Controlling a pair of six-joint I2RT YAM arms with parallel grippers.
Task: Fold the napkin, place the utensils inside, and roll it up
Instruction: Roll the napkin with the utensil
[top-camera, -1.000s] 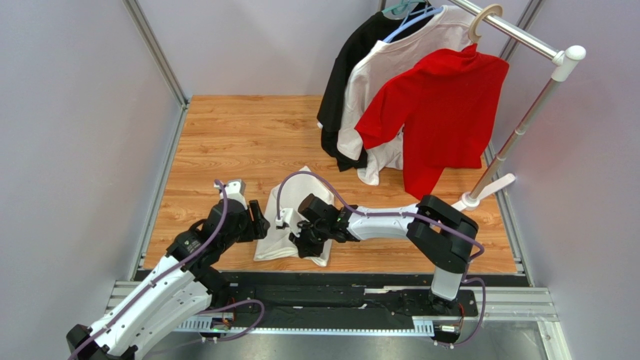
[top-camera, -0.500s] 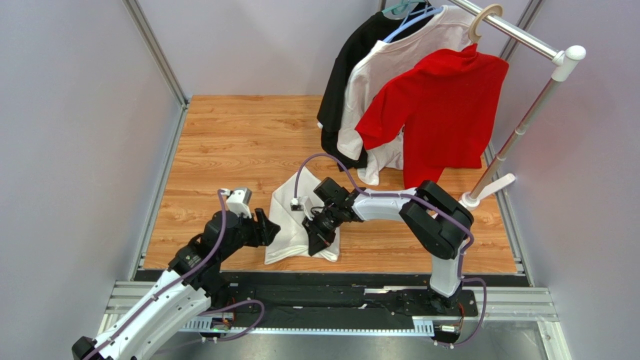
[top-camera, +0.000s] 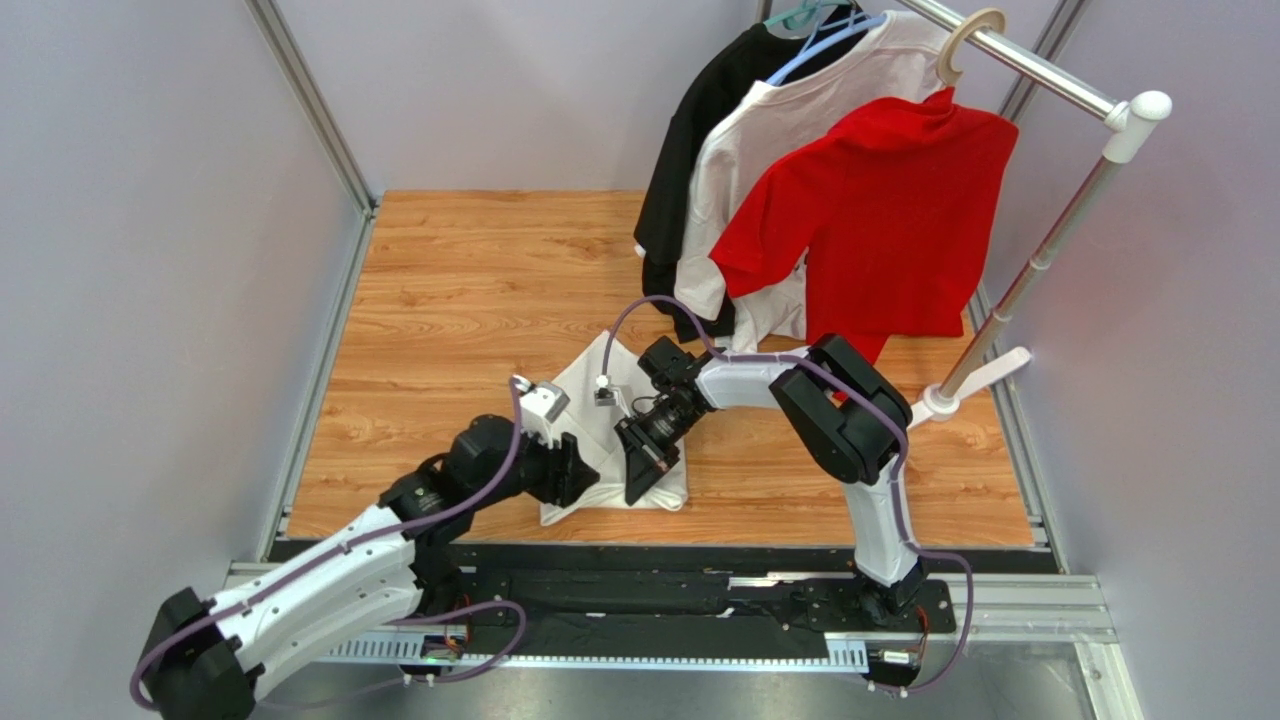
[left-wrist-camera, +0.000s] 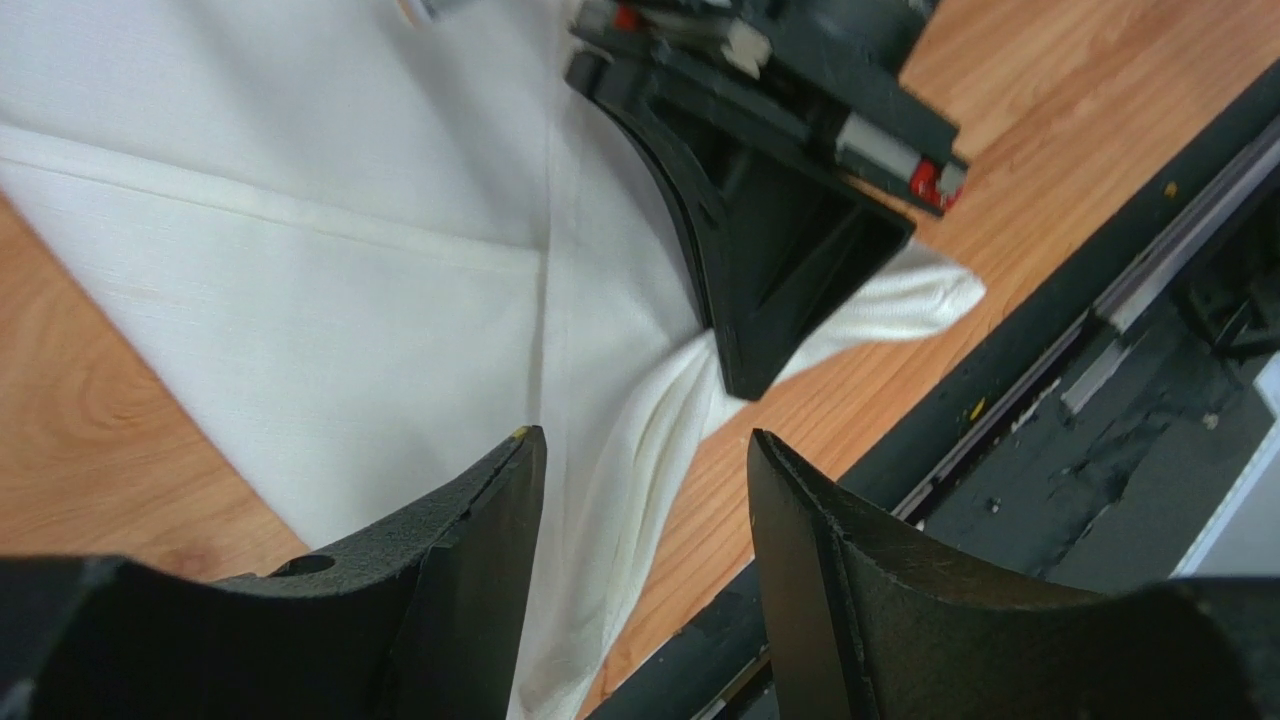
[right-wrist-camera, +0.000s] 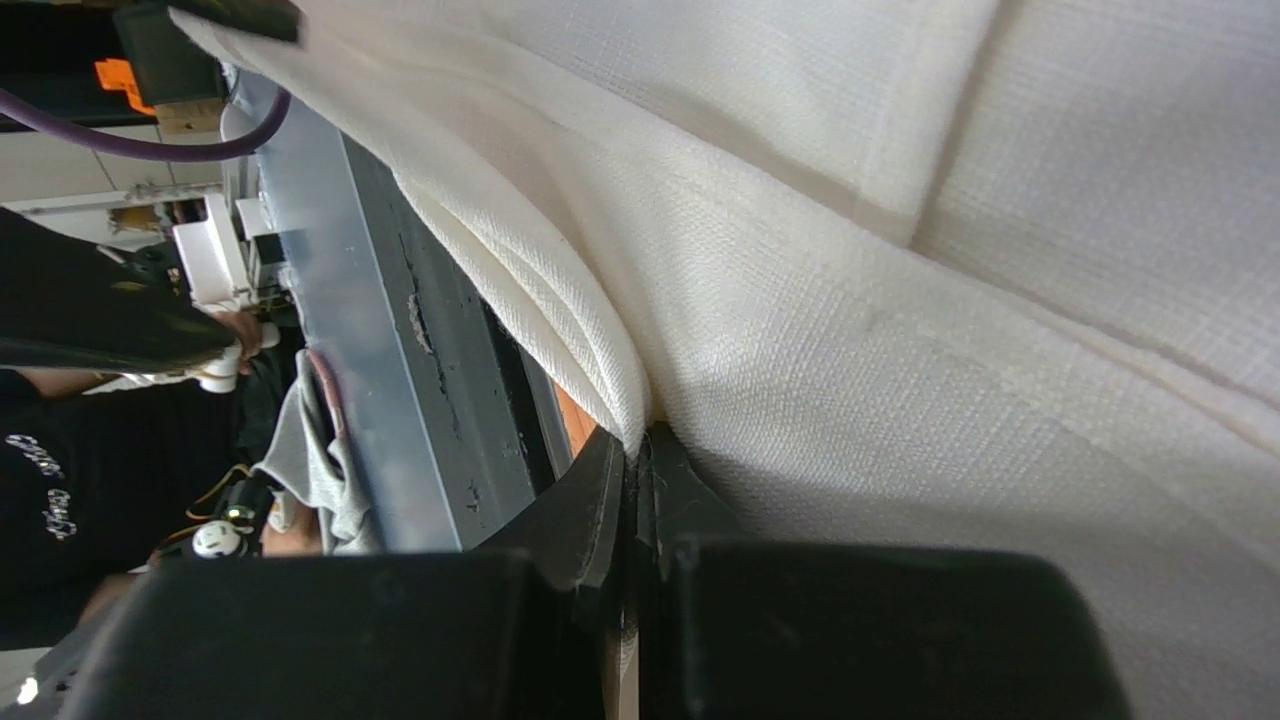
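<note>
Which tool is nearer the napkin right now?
Right. The right tool is shut on a bunched fold at the near edge of the napkin. The left tool is open, poised over the cloth beside it and gripping nothing.

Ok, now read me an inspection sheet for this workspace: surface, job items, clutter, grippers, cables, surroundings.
Surface: wooden tabletop, black rail along its near edge.
Job's things: napkin lies partly folded near the front edge; spoon not seen.
Clutter: clothes rack at the far right, hung with black, white and red shirts.
Grippers: left gripper open over the napkin's near edge; right gripper shut on a fold of the napkin.
Cables: purple cable along the left arm; a second one loops above the right arm.
Surroundings: grey walls on both sides.
</note>
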